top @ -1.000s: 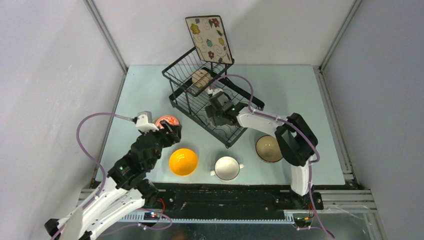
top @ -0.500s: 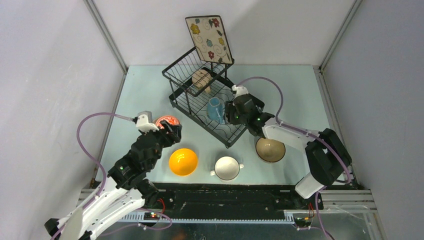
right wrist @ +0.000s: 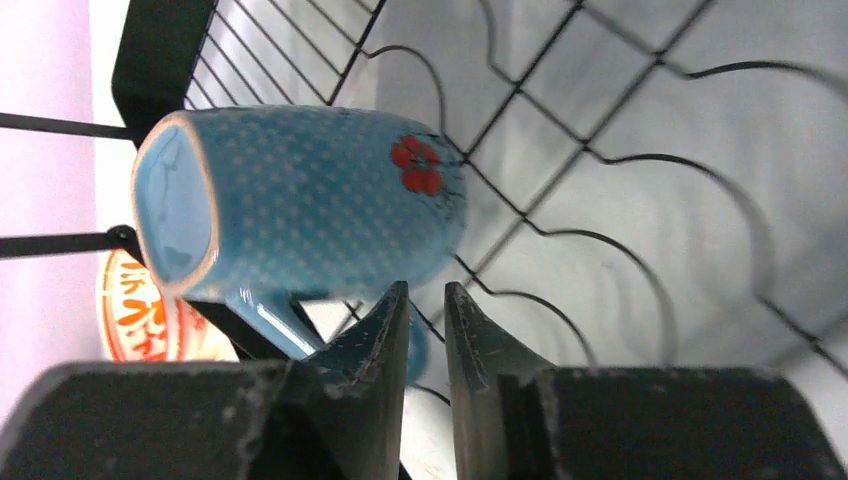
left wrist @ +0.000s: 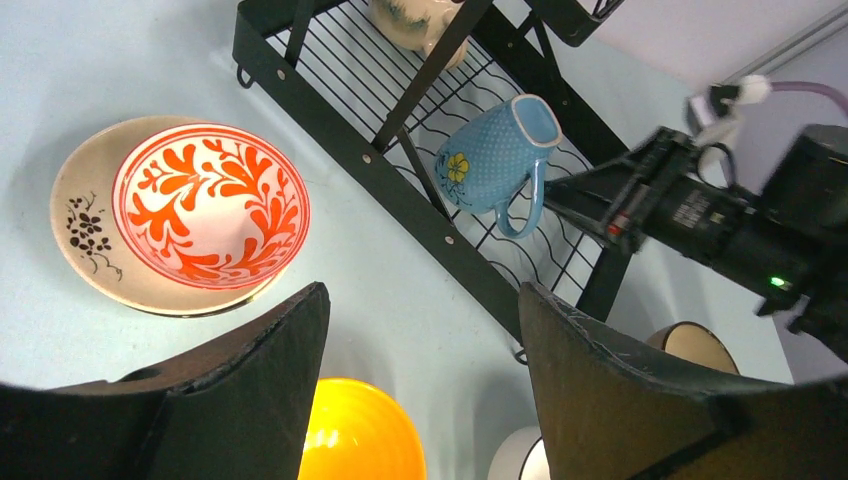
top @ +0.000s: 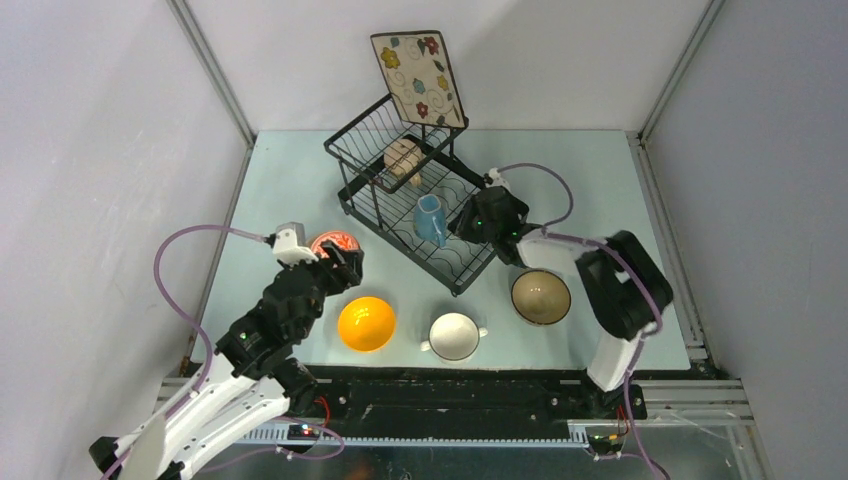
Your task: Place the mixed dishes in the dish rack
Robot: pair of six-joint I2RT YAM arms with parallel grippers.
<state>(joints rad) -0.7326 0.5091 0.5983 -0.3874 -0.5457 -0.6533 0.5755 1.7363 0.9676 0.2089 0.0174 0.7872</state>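
The dish rack (top: 470, 268) holds the blue mug (top: 430, 219), which lies on its side on the flat tray (right wrist: 600, 150). The beige mug (top: 403, 158) sits under the basket, and the square floral plate (top: 418, 78) stands at the back. My right gripper (top: 459, 224) hovers just right of the blue mug (right wrist: 300, 195). Its fingers (right wrist: 425, 288) are nearly together with nothing between them. My left gripper (left wrist: 422, 292) is open and empty above the table, between the red-patterned bowl (left wrist: 210, 205) on its cream plate (left wrist: 85, 225) and the orange-yellow bowl (left wrist: 355, 435).
The white two-handled bowl (top: 455, 336) and the tan bowl (top: 540, 297) stand near the front, right of the orange-yellow bowl (top: 366, 323). The rack's black frame (left wrist: 400, 190) lies between the two grippers. Grey walls close in the sides and back.
My right gripper has drawn back to the right off the blue mug, leaving it lying in the rack, and its jaws are closing. The left arm has not moved.
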